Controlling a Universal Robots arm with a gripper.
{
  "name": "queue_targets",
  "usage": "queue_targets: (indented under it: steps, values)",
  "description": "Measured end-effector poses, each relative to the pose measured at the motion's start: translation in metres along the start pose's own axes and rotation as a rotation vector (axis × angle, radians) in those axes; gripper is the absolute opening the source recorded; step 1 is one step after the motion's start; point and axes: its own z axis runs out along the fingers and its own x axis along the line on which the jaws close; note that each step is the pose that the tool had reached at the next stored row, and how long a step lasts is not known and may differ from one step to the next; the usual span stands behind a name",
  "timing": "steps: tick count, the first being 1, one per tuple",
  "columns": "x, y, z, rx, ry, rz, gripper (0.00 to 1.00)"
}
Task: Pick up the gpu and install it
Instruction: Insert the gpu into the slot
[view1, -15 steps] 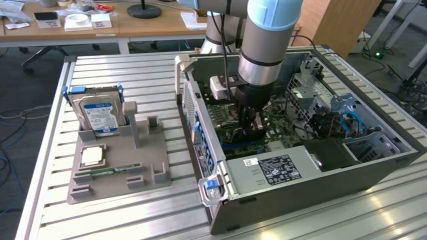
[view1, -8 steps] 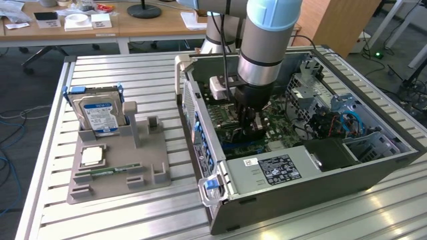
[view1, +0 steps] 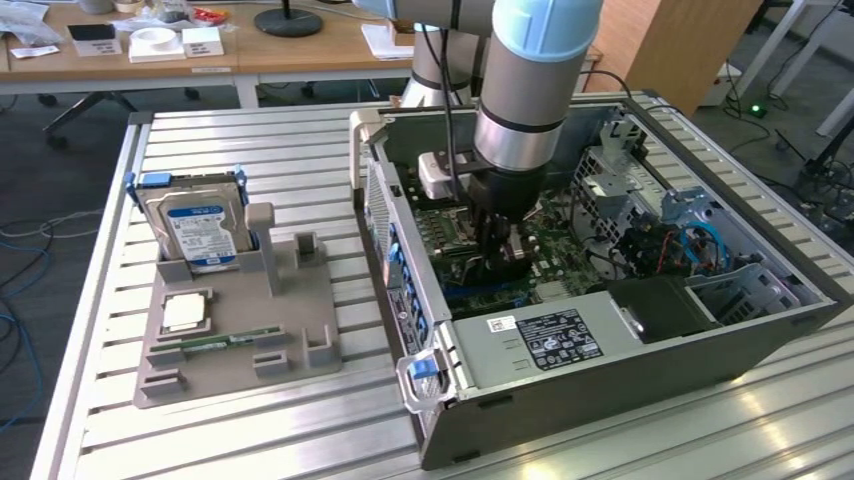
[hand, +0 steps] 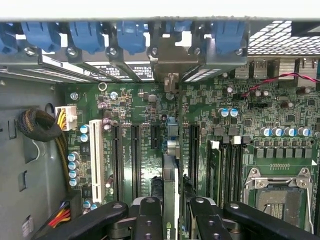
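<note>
My gripper (view1: 505, 252) reaches down into the open computer case (view1: 587, 345), over the green motherboard (view1: 461, 262). In the wrist view the gpu (hand: 169, 172) is seen edge-on as a thin dark card standing upright between the black fingers (hand: 148, 220). The gripper (hand: 170, 216) is shut on it. The card runs in line with the long black expansion slots (hand: 136, 160), and its silvery bracket end (hand: 171, 82) lies at the case's rear slot openings. Whether its edge sits in a slot is hidden by the card itself.
Blue retaining clips (hand: 85, 35) line the case's rear wall. A CPU socket (hand: 277, 190) and a cable bundle (hand: 39, 125) flank the slots. Outside the case, a grey holder (view1: 240, 350) carries a hard drive (view1: 198, 228), a processor chip (view1: 183, 312) and a memory stick (view1: 220, 340).
</note>
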Motion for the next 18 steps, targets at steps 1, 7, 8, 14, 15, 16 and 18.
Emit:
queue_targets:
  steps: [1,7,8,14,15,16,18]
  values:
    - [0.0000,0.0001,0.0001,0.0000,0.0002,0.002,0.26]
    - [-0.0001,0.0007,0.0011,0.0002,0.0003,0.006,0.26]
    - [-0.0001,0.0007,0.0012,0.0001,0.0003,0.006,0.26]
    - [-0.0001,0.0021,0.0018,0.0005,0.0004,0.006,0.26]
    - [-0.0001,0.0025,0.0021,0.0003,-0.0001,0.007,0.26]
    - [-0.0002,0.0026,0.0021,0.0003,-0.0002,0.007,0.26]
    - [-0.0002,0.0025,0.0021,0.0003,-0.0001,0.006,0.26]
